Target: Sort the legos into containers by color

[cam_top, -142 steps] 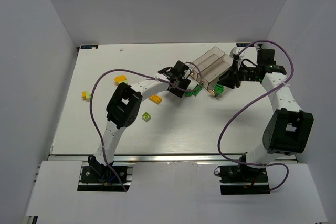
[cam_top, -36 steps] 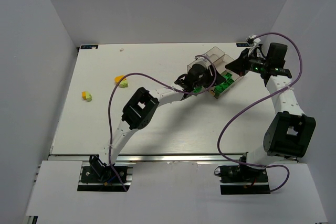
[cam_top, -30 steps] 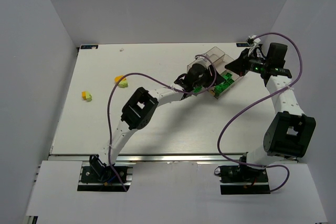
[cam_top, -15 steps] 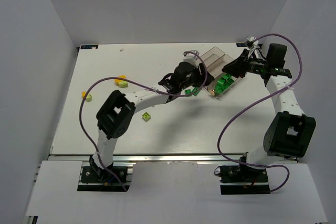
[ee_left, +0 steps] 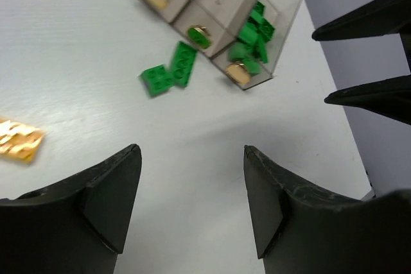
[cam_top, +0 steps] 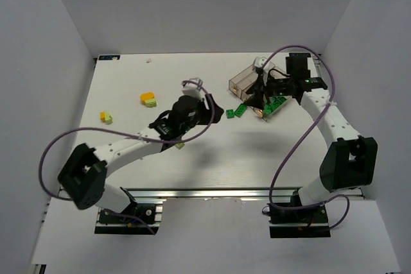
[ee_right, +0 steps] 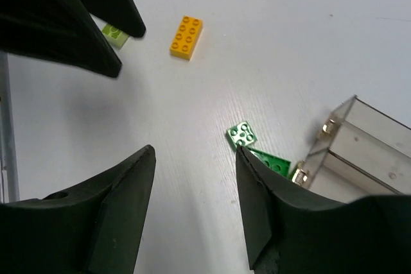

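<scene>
The three joined clear bins [cam_top: 247, 80] lie at the back right; the right-hand one holds several dark green legos [ee_left: 255, 35]. Two dark green legos [cam_top: 236, 111] lie on the table just in front of the bins, also in the left wrist view [ee_left: 170, 75] and the right wrist view [ee_right: 242, 134]. An orange-yellow lego [ee_right: 186, 36] and a pale lime lego [ee_right: 115, 32] lie further left. My left gripper [cam_top: 217, 110] is open and empty, left of the green pair. My right gripper [cam_top: 252, 98] is open and empty, above the bins' front end.
An orange-and-lime pair of legos [cam_top: 148, 99] and another [cam_top: 106, 117] lie at the left of the table. A lime lego [cam_top: 180, 145] lies beside the left forearm. White walls close the table at the back and sides.
My left arm has pulled back from the bins toward the left and the near side, with the elbow swung low. My right gripper has moved left above the bins.
</scene>
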Robot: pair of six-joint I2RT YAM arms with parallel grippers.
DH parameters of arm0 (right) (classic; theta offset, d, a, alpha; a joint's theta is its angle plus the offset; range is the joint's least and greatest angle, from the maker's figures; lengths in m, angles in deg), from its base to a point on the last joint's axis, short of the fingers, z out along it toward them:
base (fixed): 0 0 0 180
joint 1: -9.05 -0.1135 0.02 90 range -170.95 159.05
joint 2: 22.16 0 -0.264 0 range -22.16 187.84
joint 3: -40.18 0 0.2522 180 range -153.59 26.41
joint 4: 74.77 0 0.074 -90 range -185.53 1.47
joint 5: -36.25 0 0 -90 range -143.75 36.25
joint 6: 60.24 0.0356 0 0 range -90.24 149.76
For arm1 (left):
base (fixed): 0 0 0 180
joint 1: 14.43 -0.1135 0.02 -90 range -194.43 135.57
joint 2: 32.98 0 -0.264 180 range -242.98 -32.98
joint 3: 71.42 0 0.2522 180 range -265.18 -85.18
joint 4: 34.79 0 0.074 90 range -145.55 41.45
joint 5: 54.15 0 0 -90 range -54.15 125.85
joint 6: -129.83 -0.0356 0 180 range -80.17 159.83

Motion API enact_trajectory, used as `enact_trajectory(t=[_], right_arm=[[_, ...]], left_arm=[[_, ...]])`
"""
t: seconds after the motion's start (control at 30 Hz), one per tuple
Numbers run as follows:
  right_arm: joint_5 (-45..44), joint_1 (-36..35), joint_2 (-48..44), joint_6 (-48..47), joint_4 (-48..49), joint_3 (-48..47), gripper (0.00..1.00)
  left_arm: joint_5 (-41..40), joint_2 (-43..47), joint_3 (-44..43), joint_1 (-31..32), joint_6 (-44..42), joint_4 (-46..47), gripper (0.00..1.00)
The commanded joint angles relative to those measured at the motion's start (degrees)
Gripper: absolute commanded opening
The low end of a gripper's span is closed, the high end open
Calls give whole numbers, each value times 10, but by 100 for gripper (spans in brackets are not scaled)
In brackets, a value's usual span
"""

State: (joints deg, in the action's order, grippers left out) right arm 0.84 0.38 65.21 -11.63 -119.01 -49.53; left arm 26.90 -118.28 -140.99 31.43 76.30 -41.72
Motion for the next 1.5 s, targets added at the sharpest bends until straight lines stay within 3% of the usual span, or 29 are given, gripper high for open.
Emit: enact_trajectory(t=[0.0,0.27,0.47,0.7,1.1,1.23,1.47], right_arm=[[-58,-41,11,-7,-20,-25,57],[-213,-128,48,108,71,3,52],[-320,-169,131,228,76,-61,52],[-448,-198,207,331,67,-118,52],[-591,-209,274,362,91,-127,54],[-592,-209,287,363,90,-122,62],[-567,-209,307,363,89,-130,61]], left_arm=[[-66,106,78,-16,10,-33,75],[-159,339,235,-21,74,-131,83],[-201,468,283,-22,114,-199,84],[-195,467,287,-21,127,-212,85],[-203,438,277,-22,116,-208,85],[-207,432,277,-22,113,-204,85],[-207,412,272,-22,109,-197,86]])
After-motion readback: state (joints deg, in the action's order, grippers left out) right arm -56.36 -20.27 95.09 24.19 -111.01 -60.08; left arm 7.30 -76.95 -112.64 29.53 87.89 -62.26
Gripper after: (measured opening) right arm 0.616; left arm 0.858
